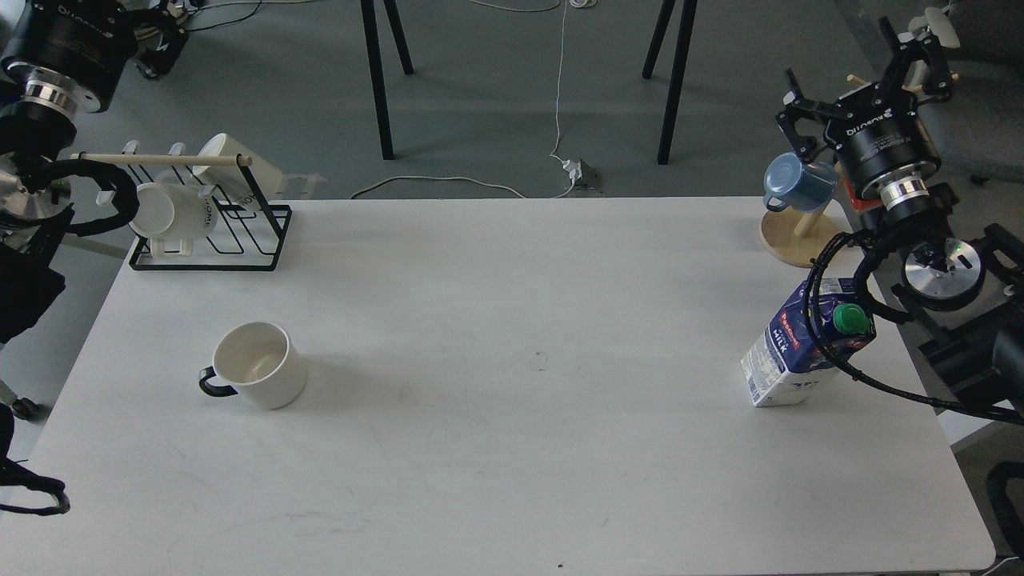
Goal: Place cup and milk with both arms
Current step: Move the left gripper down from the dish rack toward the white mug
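Seen from the robot's head: a white rectangular table (pixel 512 448) fills the view and serves as the landmark. On its left half stands the squat white ceramic cup (pixel 260 366) with a black handle and cream interior, upright, handle pointing to the left edge. At the table's right edge stands the dark blue and white gable-top milk carton (pixel 788 352) with a green screw cap, partly crossed by a black cable of the right arm, so its far side is hard to read.

At the table's far-left corner sits a black wire rack (pixel 212 232) holding white mugs (pixel 172 212) under a wooden rod; their lettering is mostly hidden. At the far-right corner a blue cup (pixel 796 182) hangs on a round wooden stand (pixel 788 236), half covered by the arm.

The right gripper (pixel 920 48) is raised off the table's far-right corner, its black fingertips spread apart, holding nothing. The left gripper (pixel 164 28) is cut off at the top-left edge; whether its fingers are apart cannot be told.
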Controlling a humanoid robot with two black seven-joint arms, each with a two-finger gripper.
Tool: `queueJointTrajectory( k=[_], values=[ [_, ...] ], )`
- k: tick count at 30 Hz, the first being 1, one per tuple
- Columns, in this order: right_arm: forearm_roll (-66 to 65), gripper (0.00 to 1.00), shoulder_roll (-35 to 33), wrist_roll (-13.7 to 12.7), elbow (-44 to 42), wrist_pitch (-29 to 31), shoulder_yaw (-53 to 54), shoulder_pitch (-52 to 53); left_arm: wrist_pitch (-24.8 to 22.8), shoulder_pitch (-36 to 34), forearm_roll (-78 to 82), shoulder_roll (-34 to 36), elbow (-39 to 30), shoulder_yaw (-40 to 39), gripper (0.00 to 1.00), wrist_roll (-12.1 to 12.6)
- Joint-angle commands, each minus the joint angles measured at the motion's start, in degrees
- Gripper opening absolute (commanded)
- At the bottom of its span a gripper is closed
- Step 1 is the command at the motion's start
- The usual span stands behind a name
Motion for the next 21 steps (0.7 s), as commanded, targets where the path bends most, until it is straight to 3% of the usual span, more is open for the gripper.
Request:
queueJointTrajectory(
  k=[1, 9, 16, 19, 21],
  values=[
    [0.02, 1.0, 0.09, -0.02, 0.09, 0.01, 0.3, -0.19, 0.0, 0.08, -0.01, -0.01, 0.02, -0.14, 1.0, -0.31],
    [0.1, 1.0, -0.88, 0.07, 0.27, 0.01, 0.3, -0.19, 0.0, 0.6, 0.17, 0.69, -1.21, 1.25, 0.99, 0.22],
    [0.19, 1.0, -2.02, 0.07, 0.45, 0.01, 0.65, -0.27, 0.0, 2.45, 9.73, 13.68, -15.08, 10.13, 0.99, -0.31],
    [0.19, 1.0, -2.11, 0.07, 0.53, 0.01, 0.74, -0.36, 0.0, 3.59, 18.24, 19.04, -21.93, 11.89, 0.94, -0.66],
    [0.19, 1.0, -2.11, 0.16, 0.71, 0.01, 0.74, -0.45, 0.0, 5.25, 26.14, 22.56, -25.54, 11.98, 0.9, -3.11]
  ],
)
